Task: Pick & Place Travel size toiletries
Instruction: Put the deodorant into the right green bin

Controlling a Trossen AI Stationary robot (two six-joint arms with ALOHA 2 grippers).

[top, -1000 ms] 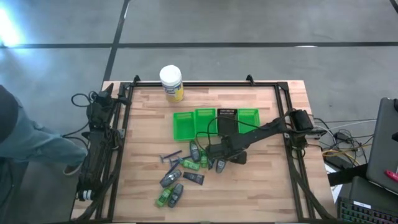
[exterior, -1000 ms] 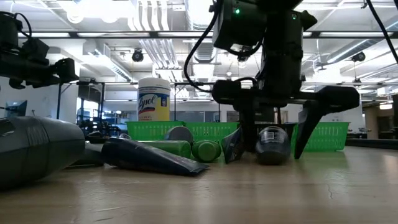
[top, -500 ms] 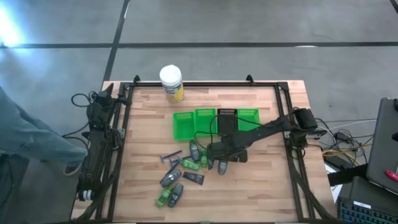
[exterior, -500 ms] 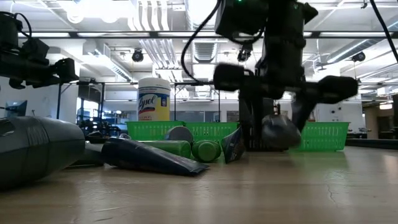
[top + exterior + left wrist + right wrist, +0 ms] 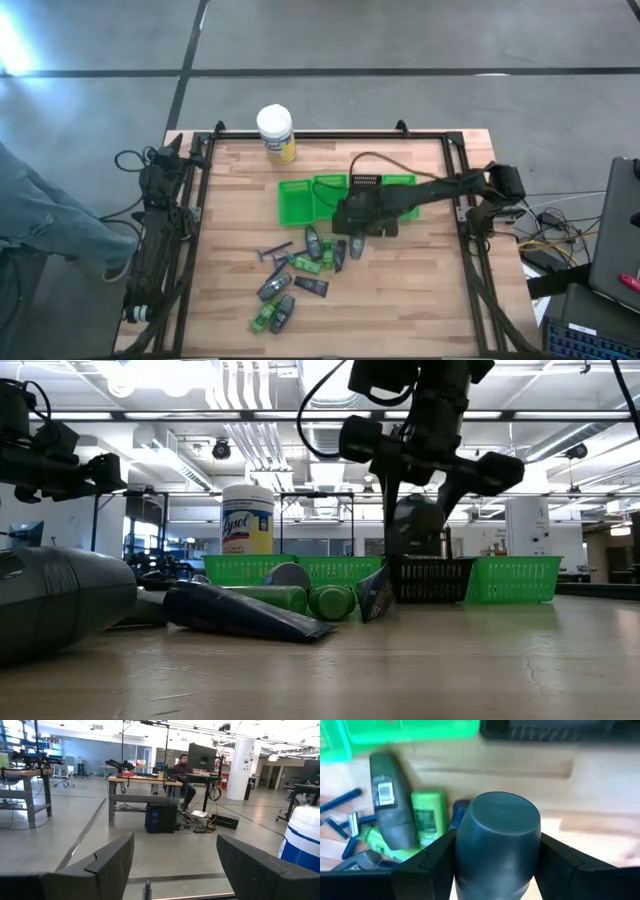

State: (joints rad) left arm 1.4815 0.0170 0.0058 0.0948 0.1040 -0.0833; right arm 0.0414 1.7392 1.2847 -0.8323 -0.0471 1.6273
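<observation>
**Right claw grasping a dark grey tube above the trays**

The right claw (image 5: 418,510) is being held clear of the surface (image 5: 420,300), clenched on a dark grey tube (image 5: 497,842). In the right wrist view the tube's rounded end is being gripped on both sides by the fingers (image 5: 427,865). In the low view the tube (image 5: 415,525) is being carried above the rim of the black tray (image 5: 430,578). In the high view the right claw (image 5: 355,215) is being shown over the row of small trays, at the black tray (image 5: 365,183), with green trays (image 5: 297,200) on either side of it.

The remaining toiletries are being left in a loose cluster (image 5: 300,270) on the surface, nearer the front edge than the trays. Within it, dark grey tubes (image 5: 275,288), bright green bottles (image 5: 305,264) and a thin dark razor (image 5: 272,252) are being seen lying flat, some touching one another. In the right wrist view one grey tube (image 5: 390,800) is being shown lying just beside a green bottle (image 5: 426,815).

A white-lidded jar (image 5: 275,133) is being kept upright near the far edge of the surface, well apart from the cluster.

The left claw (image 5: 175,865) is being parked at the left edge of the surface, with its fingers released and spread wide and with nothing between them.
</observation>
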